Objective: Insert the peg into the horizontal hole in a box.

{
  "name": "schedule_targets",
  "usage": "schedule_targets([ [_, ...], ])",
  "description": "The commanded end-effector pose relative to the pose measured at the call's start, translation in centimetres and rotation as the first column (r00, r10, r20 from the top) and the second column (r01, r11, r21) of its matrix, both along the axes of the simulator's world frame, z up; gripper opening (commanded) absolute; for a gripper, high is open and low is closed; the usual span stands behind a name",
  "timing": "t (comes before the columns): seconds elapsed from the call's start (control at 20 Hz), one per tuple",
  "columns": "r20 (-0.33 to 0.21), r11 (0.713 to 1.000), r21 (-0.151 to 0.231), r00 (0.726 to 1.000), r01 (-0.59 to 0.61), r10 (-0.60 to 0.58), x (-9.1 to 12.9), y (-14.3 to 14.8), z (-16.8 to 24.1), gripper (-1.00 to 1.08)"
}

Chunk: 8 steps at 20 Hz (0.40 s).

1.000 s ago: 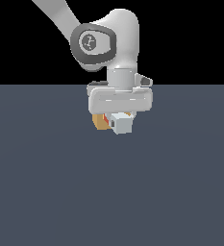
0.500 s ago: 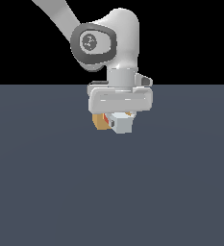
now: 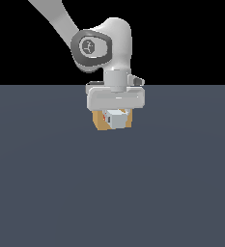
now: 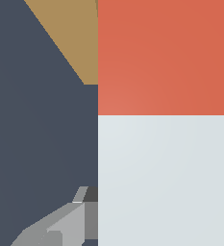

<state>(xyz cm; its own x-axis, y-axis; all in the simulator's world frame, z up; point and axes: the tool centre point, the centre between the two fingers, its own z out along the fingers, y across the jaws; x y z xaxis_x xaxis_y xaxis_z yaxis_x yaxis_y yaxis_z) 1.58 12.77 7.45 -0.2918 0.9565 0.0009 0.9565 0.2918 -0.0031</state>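
Observation:
My gripper [image 3: 116, 116] hangs straight down from the wrist and is shut on the peg [image 3: 116, 119]. The peg's white-grey end faces the exterior camera, and only a sliver of its red-orange half shows there. The tan box [image 3: 100, 123] sits right behind the peg, showing on both sides of it. The hole is hidden behind the peg and the gripper. In the wrist view the peg [image 4: 166, 120] fills one side, red-orange half toward the box [image 4: 72, 36], white-grey half near one grey finger [image 4: 60, 226].
A flat dark blue-grey floor [image 3: 112, 193] stretches all around the box, and the white arm [image 3: 102, 46] rises above it against a black background.
The gripper with the peg has shifted slightly toward the exterior view's left and a little further back toward the box. The peg's white end now sits a little right of the box's centre.

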Motion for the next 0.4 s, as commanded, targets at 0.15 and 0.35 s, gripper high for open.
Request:
schedule_targets([
  [0.15,0.005,1.0,0.002,1.0,-0.001,0.001,-0.8,3.2,0.3,-1.0],
  [0.35,0.006,1.0,0.002,1.0,-0.001,0.001,-1.0,3.9,0.3,-1.0],
])
